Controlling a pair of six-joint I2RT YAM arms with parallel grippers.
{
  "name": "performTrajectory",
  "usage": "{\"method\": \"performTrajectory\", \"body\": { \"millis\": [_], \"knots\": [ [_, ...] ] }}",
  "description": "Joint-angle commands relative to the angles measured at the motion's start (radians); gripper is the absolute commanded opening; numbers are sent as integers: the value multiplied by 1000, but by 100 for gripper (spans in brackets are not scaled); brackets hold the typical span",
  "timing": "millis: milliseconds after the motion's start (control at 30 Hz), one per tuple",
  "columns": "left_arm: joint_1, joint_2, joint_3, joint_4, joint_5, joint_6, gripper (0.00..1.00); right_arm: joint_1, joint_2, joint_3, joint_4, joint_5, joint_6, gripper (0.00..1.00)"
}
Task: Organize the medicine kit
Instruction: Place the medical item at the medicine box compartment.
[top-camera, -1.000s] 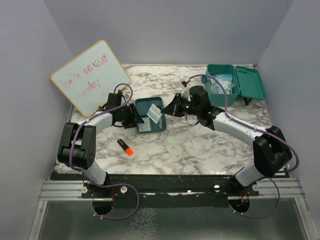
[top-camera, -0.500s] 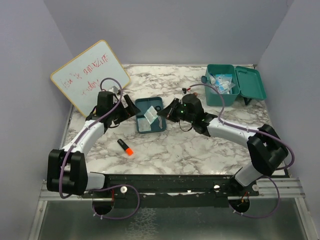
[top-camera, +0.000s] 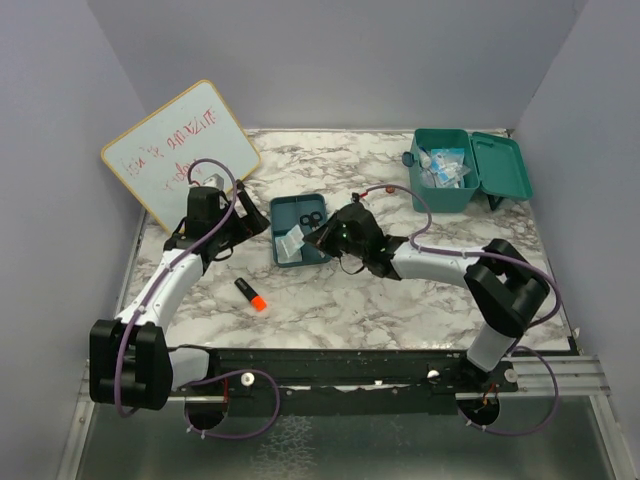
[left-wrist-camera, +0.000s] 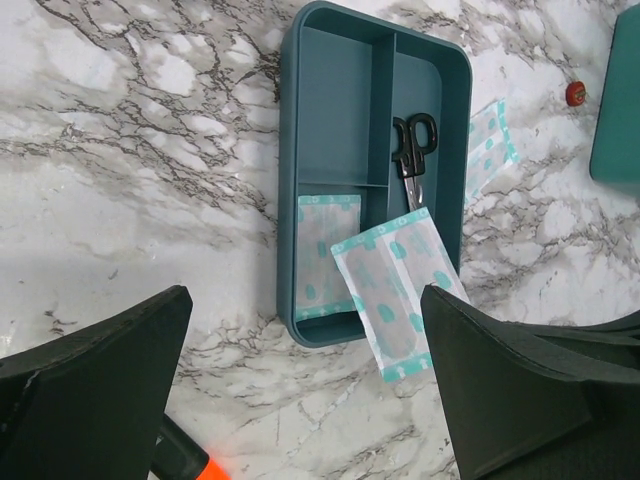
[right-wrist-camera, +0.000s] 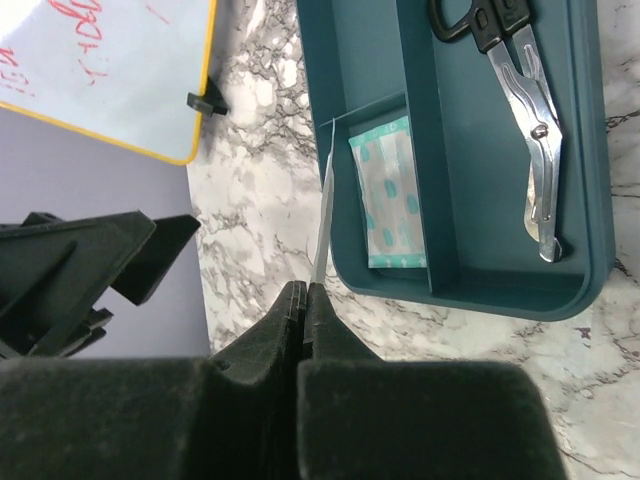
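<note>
my right gripper (right-wrist-camera: 304, 292): pinching thin teal-printed plaster packet (left-wrist-camera: 397, 290); teal-green lidded plastic medicine kit (top-camera: 455, 190) lies beyond, rightward; left gripper (left-wrist-camera: 305, 297) wide.

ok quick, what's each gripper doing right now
left gripper: open, empty
right gripper: shut on a plaster

Teal tray (left-wrist-camera: 335, 100), marble table (left-wrist-camera: 130, 150) (grey veins), wht/teal spotted plaster pkt (left-wrist-camera: 395, 290).

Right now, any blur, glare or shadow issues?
Top external: even light, sharp. Left wrist: shallow teal divided plastic tray sharp, left gripper dark and soft-edged. Right wrist: right gripper blurred, its teal-printed plaster packet edge-on; glints on black-handled steel scissors.
</note>
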Motion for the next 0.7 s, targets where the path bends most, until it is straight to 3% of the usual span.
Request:
{"method": "performTrajectory", "body": {
  "millis": [0,667],
  "knots": [
    [6,-28,-33,-7,7,20,99,24,38,40,17,103,56,1],
    [6,-72,-46,6,16,26,96,51,150,72,46,186,166,1]
  ]
}}
